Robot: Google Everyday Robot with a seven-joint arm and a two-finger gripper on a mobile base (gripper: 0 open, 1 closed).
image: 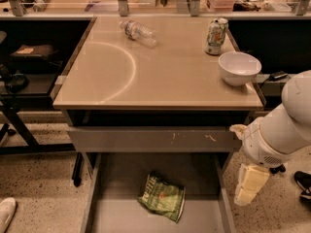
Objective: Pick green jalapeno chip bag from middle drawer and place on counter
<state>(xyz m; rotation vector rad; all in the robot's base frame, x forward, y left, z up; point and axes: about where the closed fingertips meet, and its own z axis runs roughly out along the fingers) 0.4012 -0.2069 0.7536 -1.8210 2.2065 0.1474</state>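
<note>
Note: green jalapeno chip bag (162, 196) lies in middle drawer (116, 212).
Your claw (250, 184) hangs lower right, outside it; grip state: open.

i count one green jalapeno chip bag (163, 202) in one open middle drawer (116, 215); on the one surface (165, 79), one plastic bottle (138, 32), one soda can (216, 36), one white bowl (239, 68); one gripper (250, 186), low at the drawer's right side
</note>
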